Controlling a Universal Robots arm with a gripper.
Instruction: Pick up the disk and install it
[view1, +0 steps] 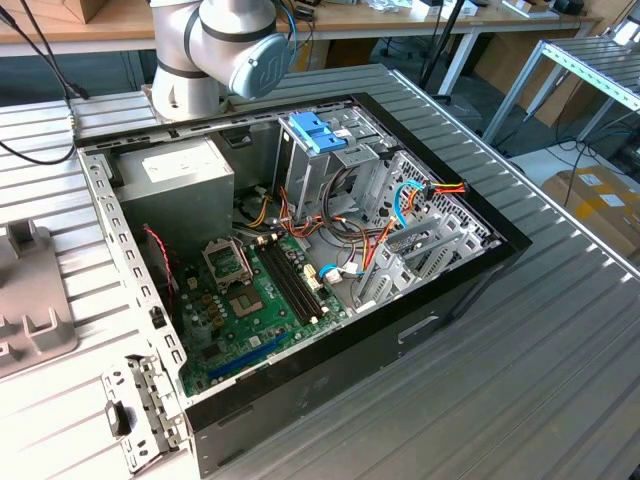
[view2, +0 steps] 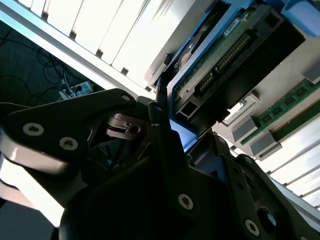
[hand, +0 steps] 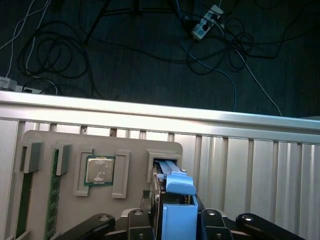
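A: Status?
B: Pick stage. Gripper (hand: 178, 229) is narrow and looks clamped on the disk (hand: 179, 186) by its blue rail. The disk stands on edge at its slot in the grey tray (hand: 130, 141), near the CPU (hand: 99, 170).
A: Installed?
B: No. In the exterior view the case (view1: 300, 400) lies open, with 1 blue tab piece (view1: 315, 130) at its 12 o'clock. Carry and install not done.

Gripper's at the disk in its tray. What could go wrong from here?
The disk stands on edge in a snug tray slot, with the gripper at its blue bracket; a tilted lift could jam it.
The CPU sits close by and might get knocked.
Loose cables cross the case and could snag.
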